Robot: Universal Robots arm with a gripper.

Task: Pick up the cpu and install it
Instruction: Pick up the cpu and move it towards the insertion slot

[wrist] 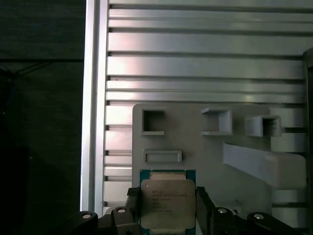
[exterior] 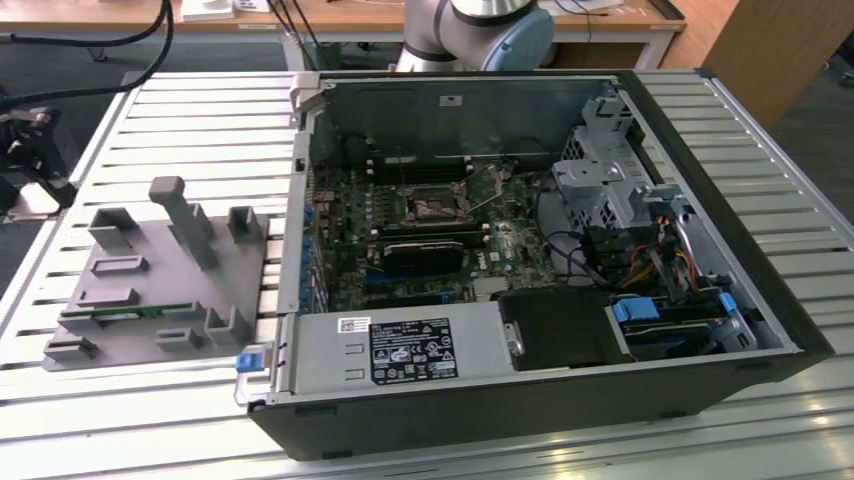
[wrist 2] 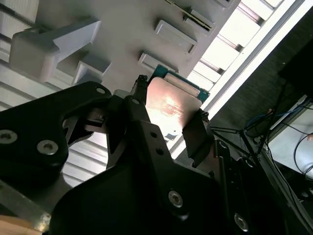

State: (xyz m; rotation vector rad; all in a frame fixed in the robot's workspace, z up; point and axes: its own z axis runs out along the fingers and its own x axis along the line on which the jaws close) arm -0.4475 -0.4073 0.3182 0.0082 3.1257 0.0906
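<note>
In the exterior view, a slatted aluminium bench (exterior: 200, 110) carries a large open black computer case (exterior: 534, 400) with its green motherboard (exterior: 400, 200) exposed and an empty square socket (exterior: 430, 208) near the board's middle. A grey plastic fixture tray (exterior: 147, 270) with raised blocks and pockets lies beside the case, toward the bench edge on the exterior view's left, and the silver-and-blue base of the robot arm (exterior: 474, 30) rises behind the case at the far edge. In the first wrist view, the black gripper (wrist: 167, 192) is closed on the cpu (wrist: 167, 205), a flat square chip with a silver-grey metal top and a thin green rim, with one finger pressed to each of two opposite sides. The chip sits level over the fixture tray (wrist: 220, 156), at the tray side nearest the bench's edge rail (wrist: 95, 98). In the second wrist view, the gripper (wrist 2: 170, 98) again clamps the cpu (wrist 2: 173, 110), its shiny top catching the light, with the tray (wrist 2: 122, 29) and bench slats (wrist 2: 234, 29) behind it.
</note>
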